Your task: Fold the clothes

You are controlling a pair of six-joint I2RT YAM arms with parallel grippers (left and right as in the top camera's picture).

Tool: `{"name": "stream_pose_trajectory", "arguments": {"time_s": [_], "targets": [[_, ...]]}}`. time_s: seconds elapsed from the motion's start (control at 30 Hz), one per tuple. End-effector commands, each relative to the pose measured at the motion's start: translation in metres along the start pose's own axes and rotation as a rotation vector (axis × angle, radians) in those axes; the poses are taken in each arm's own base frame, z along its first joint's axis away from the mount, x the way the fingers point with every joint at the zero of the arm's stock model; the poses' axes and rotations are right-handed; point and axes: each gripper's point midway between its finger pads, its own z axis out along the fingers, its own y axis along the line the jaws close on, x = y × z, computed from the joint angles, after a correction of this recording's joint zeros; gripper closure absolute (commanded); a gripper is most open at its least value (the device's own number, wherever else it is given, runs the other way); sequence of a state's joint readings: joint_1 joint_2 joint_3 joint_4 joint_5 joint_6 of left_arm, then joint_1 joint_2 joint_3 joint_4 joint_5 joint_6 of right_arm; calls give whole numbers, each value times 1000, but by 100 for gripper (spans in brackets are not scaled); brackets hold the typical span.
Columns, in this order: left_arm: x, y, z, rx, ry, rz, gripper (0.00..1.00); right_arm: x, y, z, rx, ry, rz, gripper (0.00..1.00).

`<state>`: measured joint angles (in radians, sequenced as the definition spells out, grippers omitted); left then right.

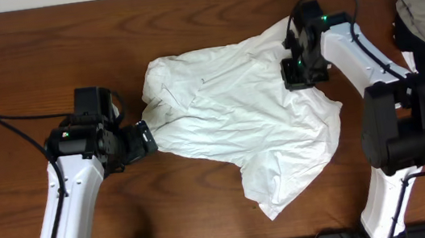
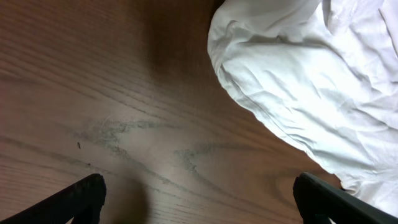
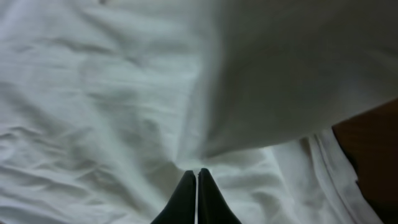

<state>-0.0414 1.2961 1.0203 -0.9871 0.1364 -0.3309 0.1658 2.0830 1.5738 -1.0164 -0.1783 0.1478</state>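
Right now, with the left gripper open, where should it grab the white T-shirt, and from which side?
Probably the rolled near edge of the T-shirt, approached low across the table from the left. That edge bulges up as a thick fold facing the open left gripper, and the right gripper pinches the opposite side.

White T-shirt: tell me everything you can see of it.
The white T-shirt lies crumpled on the wooden table. It is an irregular, heavily wrinkled sheet of thin, cotton-like cloth, with one corner trailing towards the near edge. No print shows on the side facing up. The right gripper is shut on a raised fold near the shirt's upper right edge. The left gripper is open at its left edge, over bare wood, holding nothing.
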Motion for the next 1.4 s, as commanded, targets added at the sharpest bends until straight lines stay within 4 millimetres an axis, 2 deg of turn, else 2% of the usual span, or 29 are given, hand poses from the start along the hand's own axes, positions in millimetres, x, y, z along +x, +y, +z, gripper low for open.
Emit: {"name": "stream_pose_trajectory", "arguments": {"time_s": [0.0, 0.2, 0.5, 0.67, 0.77, 0.87, 1.13, 1.37], "targets": [[2, -2, 2, 7, 12, 23, 2, 9, -9, 12, 23, 27, 4, 96], [2, -2, 2, 7, 12, 24, 2, 12, -27, 21, 76, 22, 23, 97], [2, -2, 2, 7, 11, 24, 2, 7, -52, 20, 80, 9, 61, 93], [1, -2, 2, 8, 7, 24, 2, 6, -51, 29, 60, 22, 48, 98], [1, -2, 2, 8, 7, 24, 2, 4, -43, 33, 22, 20, 32, 96], [1, -2, 2, 9, 8, 24, 2, 2, -46, 33, 35, 9, 33, 96], [2, -2, 2, 8, 8, 24, 2, 6, -73, 30, 161, 19, 95, 97], [2, -2, 2, 8, 8, 28, 2, 8, -114, 21, 292, 6, 217, 99]]}}
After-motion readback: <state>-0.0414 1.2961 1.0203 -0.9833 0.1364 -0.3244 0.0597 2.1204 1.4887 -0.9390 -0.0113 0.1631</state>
